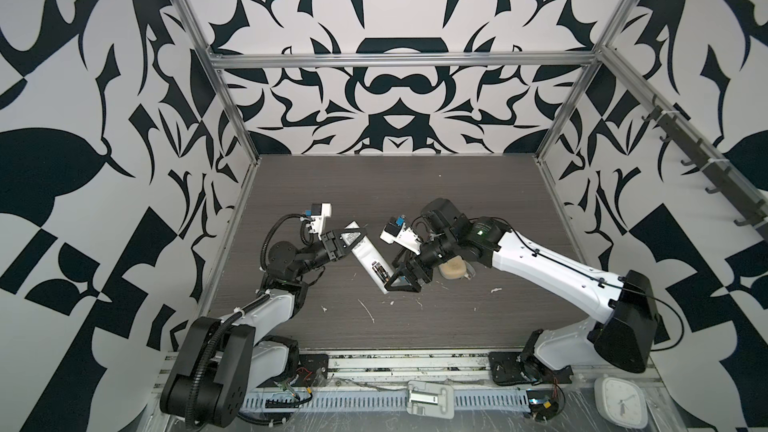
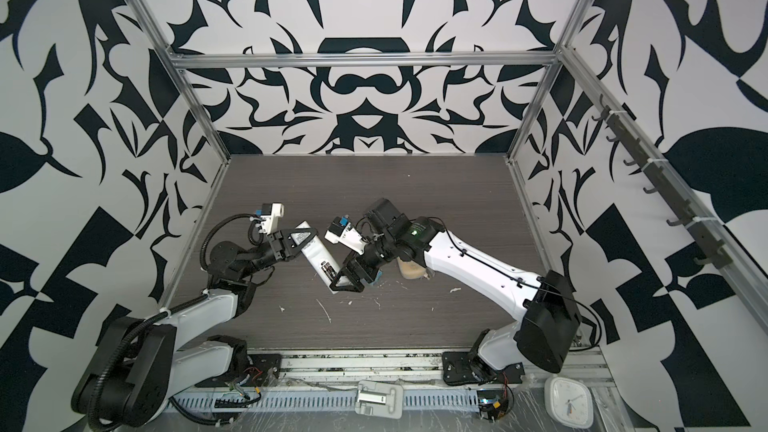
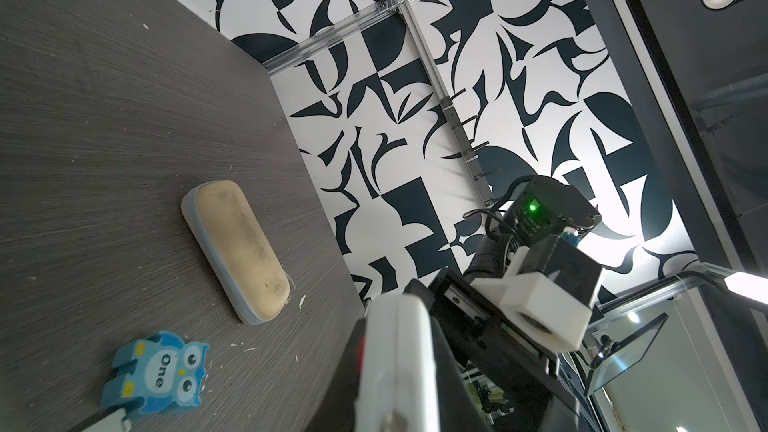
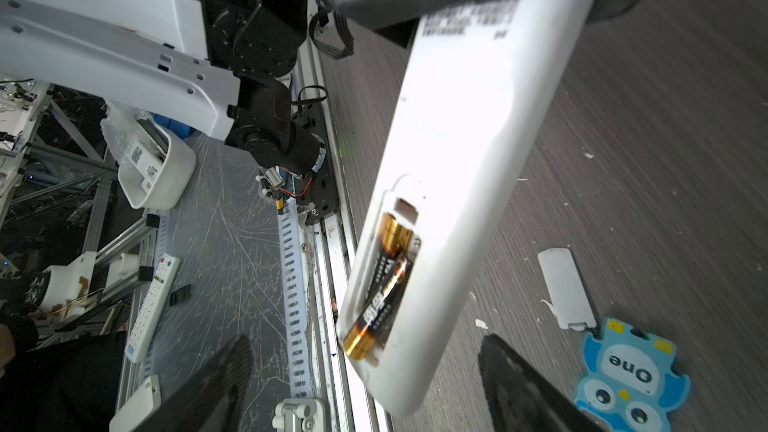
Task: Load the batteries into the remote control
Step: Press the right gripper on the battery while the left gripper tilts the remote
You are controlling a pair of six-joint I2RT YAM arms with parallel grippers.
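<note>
The white remote control (image 1: pixel 362 252) (image 2: pixel 312 250) hangs tilted above the table, plain back up. My left gripper (image 1: pixel 348 238) (image 3: pixel 395 388) is shut on its far end. Its back compartment stands uncovered, and the batteries (image 4: pixel 382 280) (image 1: pixel 379 271), two dark cells with gold ends, lie side by side in it. My right gripper (image 4: pixel 368 351) (image 1: pixel 389 284) is open, with its two black fingers (image 4: pixel 511 371) on either side of the remote's (image 4: pixel 465 151) near end and apart from it.
A white compartment lid (image 4: pixel 565 286) lies on the dark table beside a blue owl block (image 4: pixel 627 376) (image 3: pixel 160 369). A tan oblong case (image 3: pixel 237 247) (image 1: pixel 453 270) sits under my right arm. White scraps (image 1: pixel 365 309) dot the table front.
</note>
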